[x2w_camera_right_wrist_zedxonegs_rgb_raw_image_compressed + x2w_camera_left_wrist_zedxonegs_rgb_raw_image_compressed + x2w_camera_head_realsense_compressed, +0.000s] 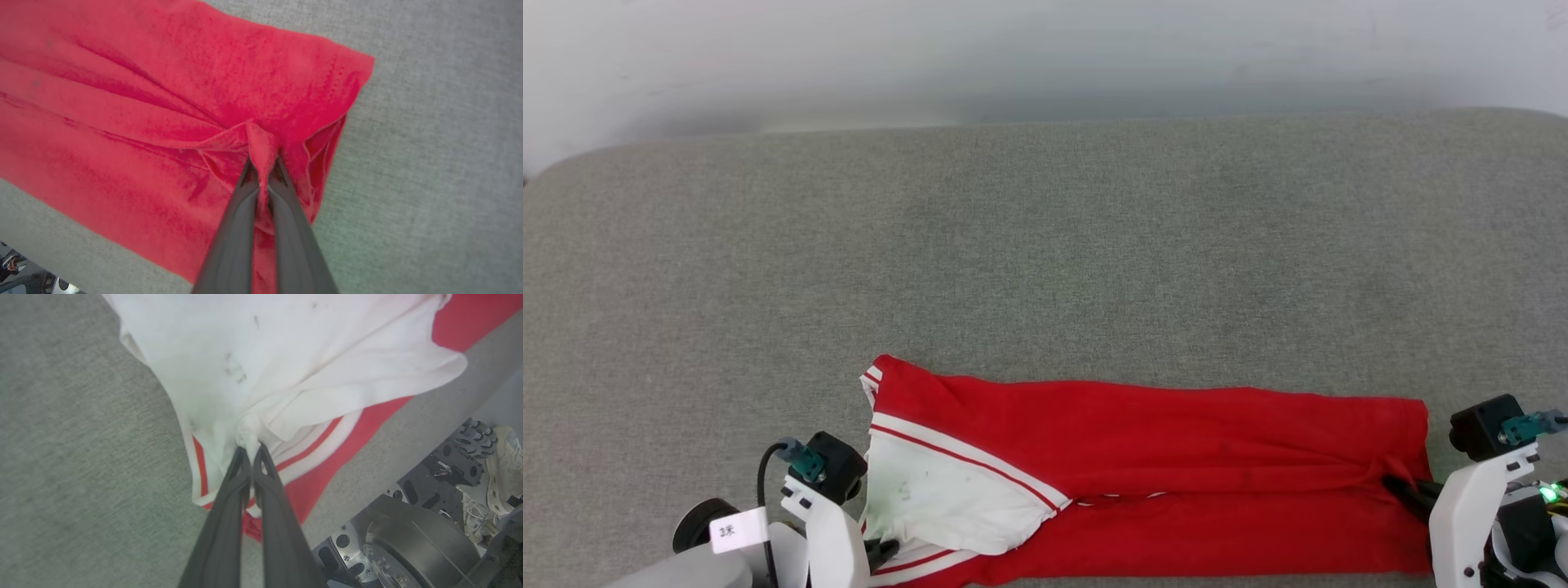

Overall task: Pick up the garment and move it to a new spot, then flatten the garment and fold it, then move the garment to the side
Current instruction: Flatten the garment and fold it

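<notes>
Folding looks to be the step in hand: the garment [1176,490] lies as a long red band at the near edge of the grey cloth surface [1045,245]. The left gripper [250,451] is clamped on its white sleeve end, the right gripper [263,163] on the red hem end. The next move probably calls for both to let go of their ends

The left gripper [250,451], low at the near left, has its fingers pinched together on the garment [1176,457]; the right gripper [263,165], near right, pinches it likewise.
</notes>
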Robot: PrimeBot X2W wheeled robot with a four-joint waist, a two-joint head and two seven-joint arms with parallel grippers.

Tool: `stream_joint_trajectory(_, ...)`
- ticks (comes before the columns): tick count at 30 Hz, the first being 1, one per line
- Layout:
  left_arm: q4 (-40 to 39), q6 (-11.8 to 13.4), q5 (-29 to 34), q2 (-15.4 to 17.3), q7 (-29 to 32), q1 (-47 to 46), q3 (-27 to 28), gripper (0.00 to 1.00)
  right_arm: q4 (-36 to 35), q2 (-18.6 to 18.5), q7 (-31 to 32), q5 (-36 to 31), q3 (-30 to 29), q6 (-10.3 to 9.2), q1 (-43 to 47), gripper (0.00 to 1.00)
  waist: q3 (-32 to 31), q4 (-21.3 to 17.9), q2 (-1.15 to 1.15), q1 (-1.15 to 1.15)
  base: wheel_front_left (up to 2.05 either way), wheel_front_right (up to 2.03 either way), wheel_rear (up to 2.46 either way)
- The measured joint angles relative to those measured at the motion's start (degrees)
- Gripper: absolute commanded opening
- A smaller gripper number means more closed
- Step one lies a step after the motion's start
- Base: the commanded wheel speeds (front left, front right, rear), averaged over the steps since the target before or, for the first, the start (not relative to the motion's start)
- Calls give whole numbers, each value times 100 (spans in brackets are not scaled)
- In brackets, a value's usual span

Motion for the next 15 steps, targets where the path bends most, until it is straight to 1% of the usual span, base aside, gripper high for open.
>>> stream_joint_trajectory(1,35,3,2,-24,-78,27,4,0,-1,11,-22,0,1,0,12,0,-19,-3,0,0,0,0,0)
stream_joint_trajectory(2,63,41,7,-38,-191,55,30,6,-13,12,-65,-4,-7,0,23,0,-40,-7,0,0,0,0,0)
stream_joint_trajectory(3,90,80,58,-55,-310,85,45,65,-36,11,-97,-5,-18,0,51,26,-67,-11,0,0,0,0,0)
stream_joint_trajectory(4,102,129,138,-68,-428,105,52,100,-80,0,-101,-4,-31,0,77,100,-99,-11,0,0,0,0,0)
stream_joint_trajectory(8,24,409,333,-92,-1069,198,240,100,-491,-148,-167,43,-276,0,172,100,-240,-20,0,0,0,0,0)
stream_joint_trajectory(12,-66,939,505,-100,-1940,343,580,100,-980,-301,-172,87,-700,0,316,100,-344,-46,0,0,0,0,0)
stream_joint_trajectory(15,3,1290,546,-218,-2528,514,790,100,-1207,-327,-138,129,-1112,1,396,100,-359,-56,0,0,0,0,0)
